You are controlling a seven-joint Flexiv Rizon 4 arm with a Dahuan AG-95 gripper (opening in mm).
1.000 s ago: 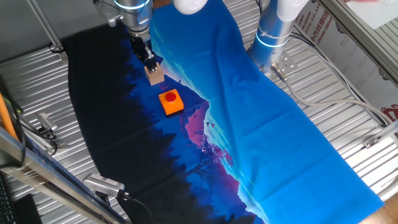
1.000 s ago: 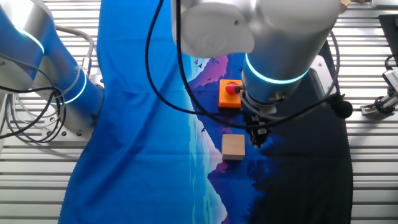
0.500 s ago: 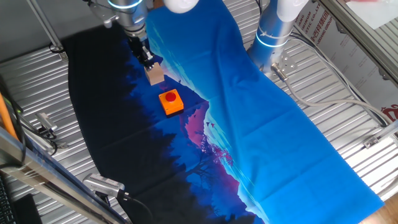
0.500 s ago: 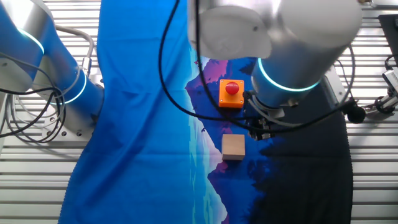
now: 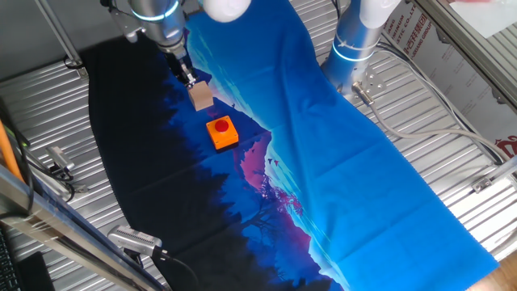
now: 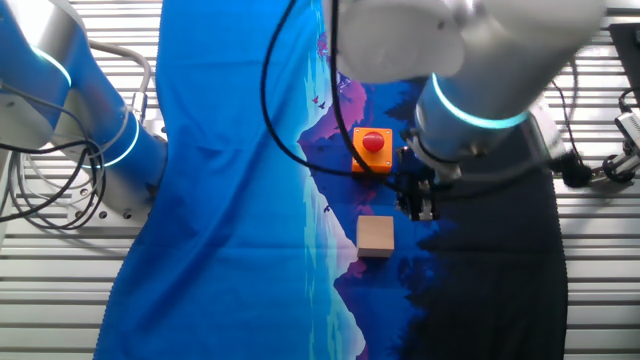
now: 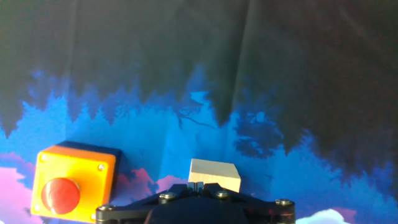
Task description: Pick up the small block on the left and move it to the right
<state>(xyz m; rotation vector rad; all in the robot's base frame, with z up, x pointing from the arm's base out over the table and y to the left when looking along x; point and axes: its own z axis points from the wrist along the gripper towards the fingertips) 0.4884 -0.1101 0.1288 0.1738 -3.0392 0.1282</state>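
Small tan block [image 5: 202, 97] resting on the printed blue cloth [image 5: 339, 153], just beside the orange block [image 5: 222, 132] with its red round top. Gripper [image 5: 188, 78] still up near the block, holding nothing; fingers shut. Suggests block released, or grasp not yet made.

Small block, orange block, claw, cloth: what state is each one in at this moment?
small block: resting flat on the cloth, upright, not gripped.
orange block: sitting on the cloth, red round top facing up, apart from the small block.
claw: beside the small block, holding nothing; shut.
cloth: spread over the table, with some creases.
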